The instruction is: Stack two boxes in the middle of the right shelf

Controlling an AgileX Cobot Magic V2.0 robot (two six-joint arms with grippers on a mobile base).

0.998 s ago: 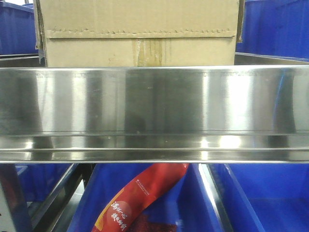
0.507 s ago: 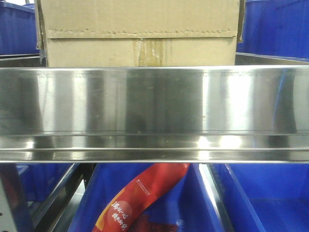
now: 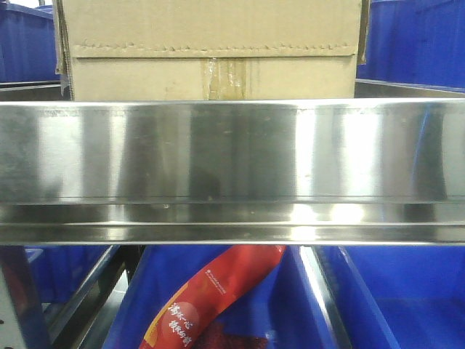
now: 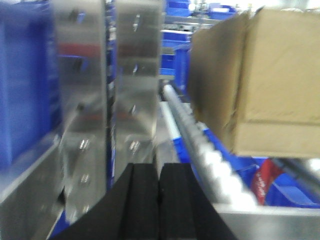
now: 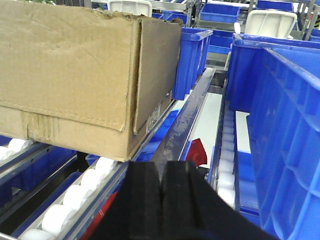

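One tan cardboard box (image 3: 207, 47) stands on the shelf behind the broad shiny steel lip (image 3: 232, 153), at the upper centre-left of the front view; its top is cut off by the frame. In the left wrist view the box (image 4: 265, 75) is up to the right of my left gripper (image 4: 159, 172), which is shut with its black pads together on nothing. The right wrist view has the box (image 5: 75, 75) resting on white rollers (image 5: 65, 210) up to the left. My right gripper (image 5: 162, 170) is shut and empty, apart from the box.
Blue plastic bins (image 5: 280, 125) crowd the right side and the level below (image 3: 363, 305). A red packet (image 3: 207, 298) lies in a lower bin. Perforated steel uprights (image 4: 100, 100) stand close at the left gripper's left. A steel rail (image 5: 185, 125) runs ahead of the right gripper.
In the front view the box has drifted a few pixels to the right and the reflections on the steel lip have shifted; nothing else differs.
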